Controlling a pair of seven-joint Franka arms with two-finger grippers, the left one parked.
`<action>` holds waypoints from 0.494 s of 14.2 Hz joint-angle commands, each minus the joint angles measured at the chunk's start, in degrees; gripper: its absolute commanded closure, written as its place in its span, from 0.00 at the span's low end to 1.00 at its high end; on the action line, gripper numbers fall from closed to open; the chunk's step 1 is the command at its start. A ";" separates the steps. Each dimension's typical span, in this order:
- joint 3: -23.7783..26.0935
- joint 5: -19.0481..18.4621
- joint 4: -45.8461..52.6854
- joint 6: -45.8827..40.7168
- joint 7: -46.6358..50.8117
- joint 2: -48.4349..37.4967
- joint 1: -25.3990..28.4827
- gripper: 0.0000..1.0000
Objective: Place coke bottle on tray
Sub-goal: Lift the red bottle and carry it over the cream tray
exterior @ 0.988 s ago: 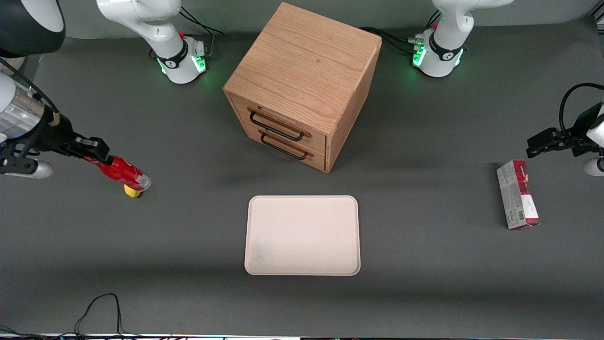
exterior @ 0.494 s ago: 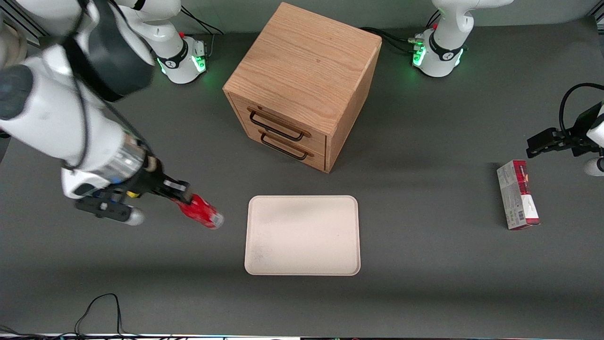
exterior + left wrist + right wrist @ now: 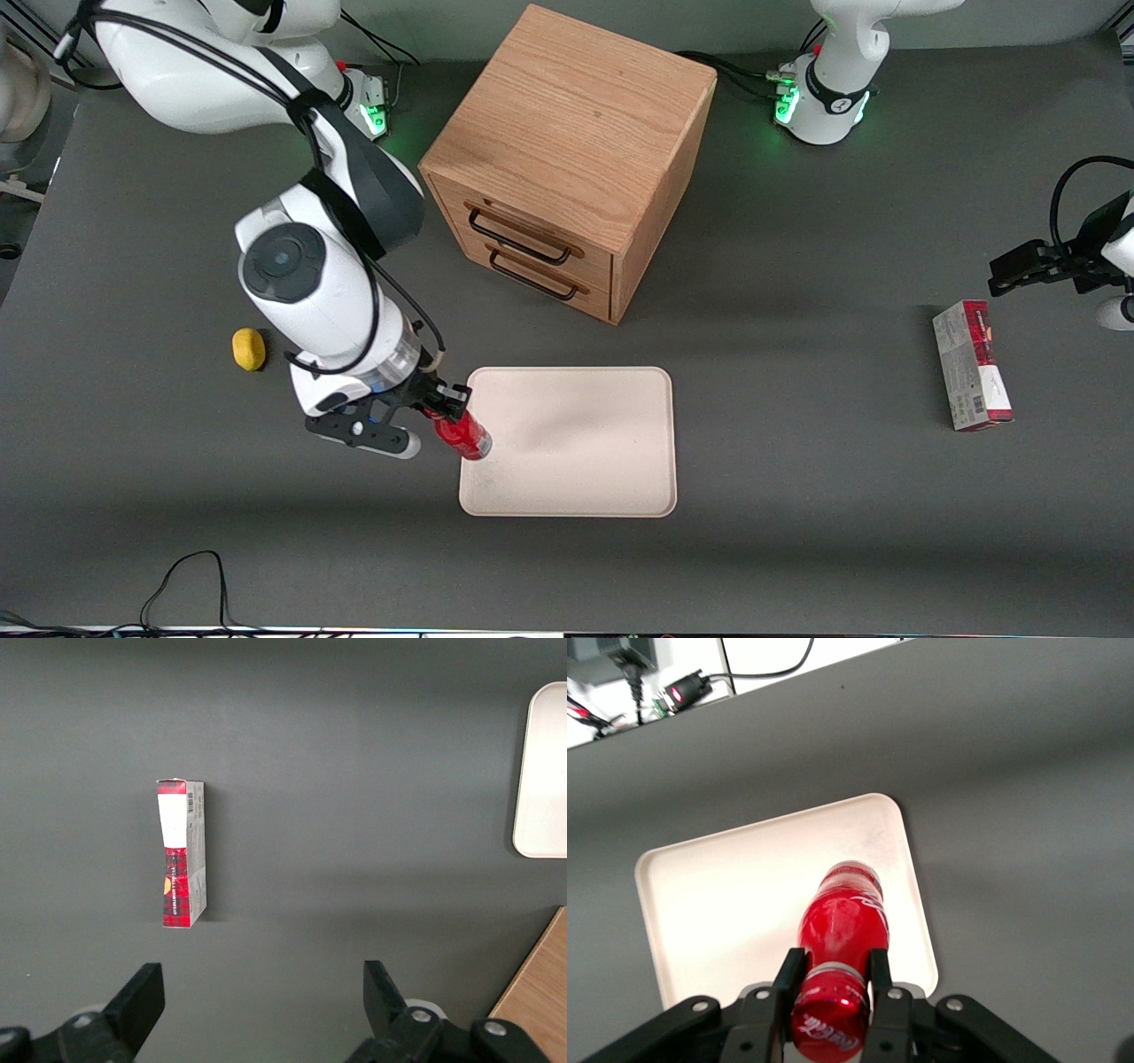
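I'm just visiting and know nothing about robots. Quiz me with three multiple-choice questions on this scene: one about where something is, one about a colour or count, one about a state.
1. Where is the coke bottle?
A. Over the edge of the tray toward the working arm's end
B. On top of the wooden cabinet
C. Beside the carton

2. How many drawer handles show on the cabinet's front?
A. One
B. Two
C. Four

3. What is the pincer doing?
A. Hanging open with nothing in it
B. Shut on the lemon
C. Shut on the bottle's neck

Answers:
1. A: the right wrist view shows the bottle's base above the tray near its rim.
2. B: two dark handles sit one above the other.
3. C: both fingers press just below the red cap.
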 commanded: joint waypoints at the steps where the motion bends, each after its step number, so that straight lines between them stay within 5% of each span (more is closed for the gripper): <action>1: 0.68 -4.25 3.12 0.47 -2.06 4.70 1.78 1.00; 7: -3.89 -4.43 2.59 6.53 -9.62 9.81 3.19 1.00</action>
